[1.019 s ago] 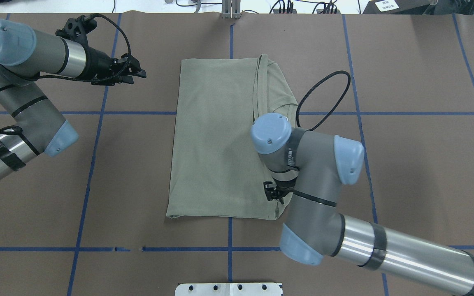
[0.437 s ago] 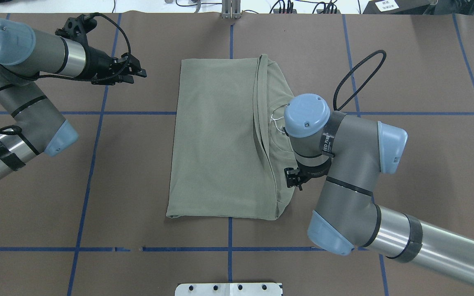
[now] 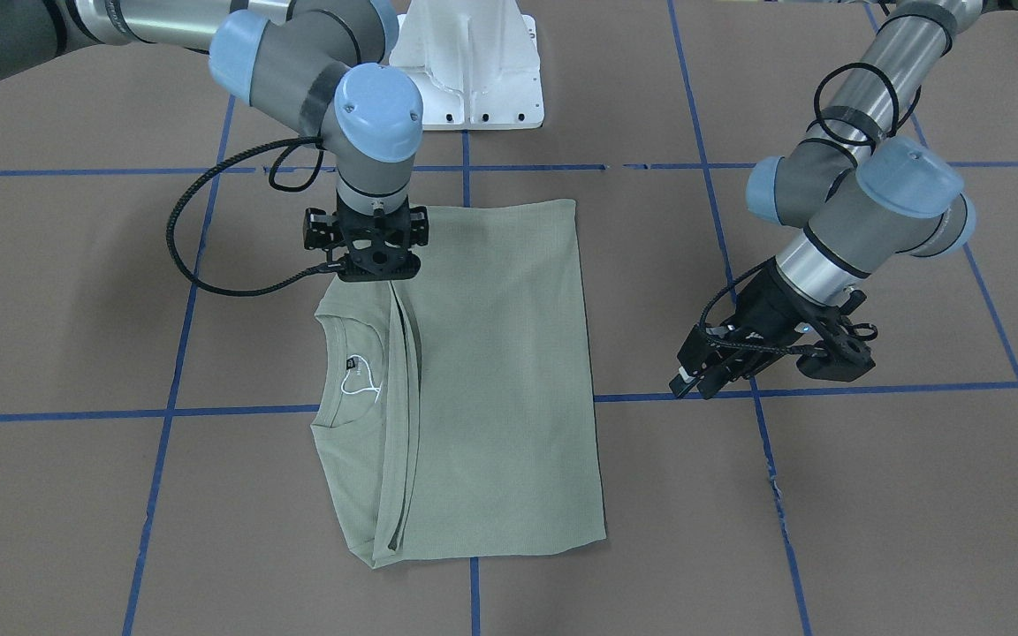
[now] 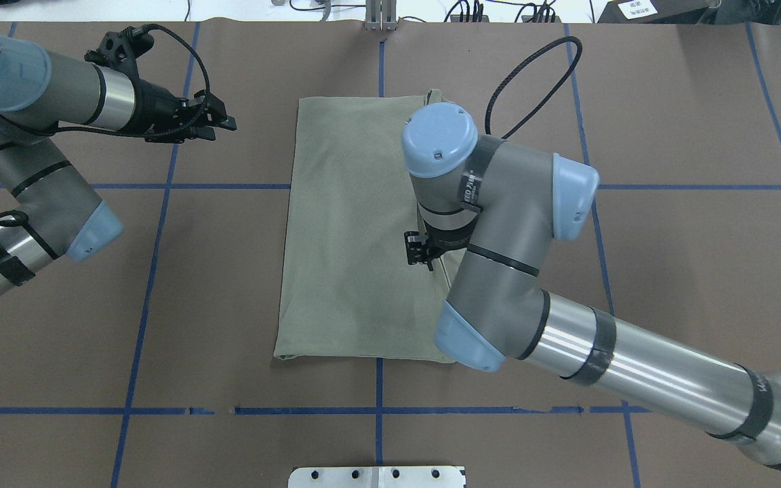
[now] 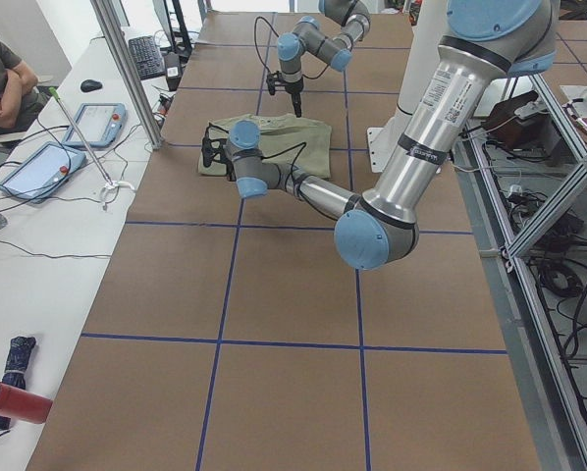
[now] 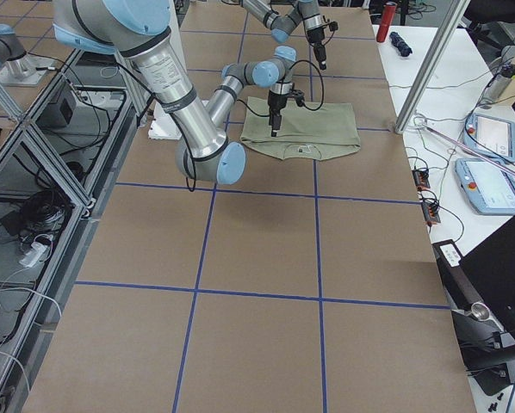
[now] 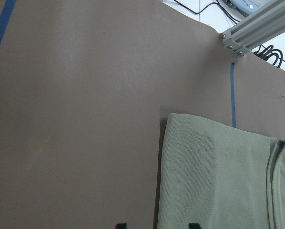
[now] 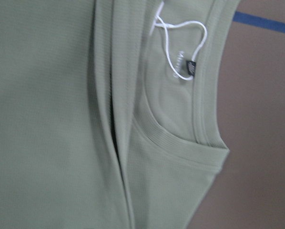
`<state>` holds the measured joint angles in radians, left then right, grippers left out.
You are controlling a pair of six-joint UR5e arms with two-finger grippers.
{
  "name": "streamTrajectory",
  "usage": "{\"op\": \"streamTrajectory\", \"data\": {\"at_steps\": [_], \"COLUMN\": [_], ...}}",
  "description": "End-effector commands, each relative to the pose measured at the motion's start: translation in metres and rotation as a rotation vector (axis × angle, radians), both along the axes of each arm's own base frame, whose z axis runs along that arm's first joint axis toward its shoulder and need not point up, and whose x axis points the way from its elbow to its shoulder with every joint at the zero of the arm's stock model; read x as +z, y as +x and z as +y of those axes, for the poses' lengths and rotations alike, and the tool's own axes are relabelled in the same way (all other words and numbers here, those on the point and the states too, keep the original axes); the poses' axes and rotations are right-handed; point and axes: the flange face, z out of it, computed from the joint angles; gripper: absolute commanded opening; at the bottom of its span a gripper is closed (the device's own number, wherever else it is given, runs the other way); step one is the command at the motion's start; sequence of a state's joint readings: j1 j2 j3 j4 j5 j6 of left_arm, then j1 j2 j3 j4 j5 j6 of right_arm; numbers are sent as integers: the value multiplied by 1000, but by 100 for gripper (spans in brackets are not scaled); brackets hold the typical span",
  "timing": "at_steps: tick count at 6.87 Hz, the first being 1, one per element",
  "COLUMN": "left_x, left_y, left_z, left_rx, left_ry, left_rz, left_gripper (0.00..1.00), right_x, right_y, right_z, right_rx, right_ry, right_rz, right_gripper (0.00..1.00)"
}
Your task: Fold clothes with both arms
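The brown desk (image 4: 228, 305), taped in blue squares, holds the sage-green shirt (image 4: 350, 237) folded oblong at its middle. From overhead the right arm (image 4: 499, 224) hides the collar (image 3: 332, 322), and whether the right claw (image 3: 378, 276), pointing down at the shirt, is open I cannot tell; the left claw (image 3: 695, 382) hangs open, empty, far left. The right claw has moved along the shirt's right side.

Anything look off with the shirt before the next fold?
Mostly tidy. The shirt lies flat, but the folded-over edge beside the collar is doubled into a ridge with a dark gap, not flush, and the label's white string lies loose in the neck opening. No damage shows.
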<state>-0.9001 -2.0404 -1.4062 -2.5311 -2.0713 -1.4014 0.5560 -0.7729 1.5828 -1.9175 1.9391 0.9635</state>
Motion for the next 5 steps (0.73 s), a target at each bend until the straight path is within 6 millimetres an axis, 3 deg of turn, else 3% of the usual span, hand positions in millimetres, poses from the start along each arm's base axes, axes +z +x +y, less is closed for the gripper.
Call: {"op": "streamTrajectory", "data": {"at_steps": [1, 2, 5], "left_x": [6, 3, 3], "left_y": [-3, -3, -4], "left_z": [4, 5, 6], "left_rx": [2, 1, 1], "left_ry": [-1, 2, 2], "left_rz": [-5, -1, -1], "left_gripper": [53, 53, 53], "right_x": [-23, -5, 31], "right_y": [-46, -59, -40], "right_z": [-36, -45, -87], "right_rx": [48, 54, 88], "right_ry": [-8, -16, -36], "right_rz": [-25, -13, 45], "right_gripper": [100, 100, 100]}}
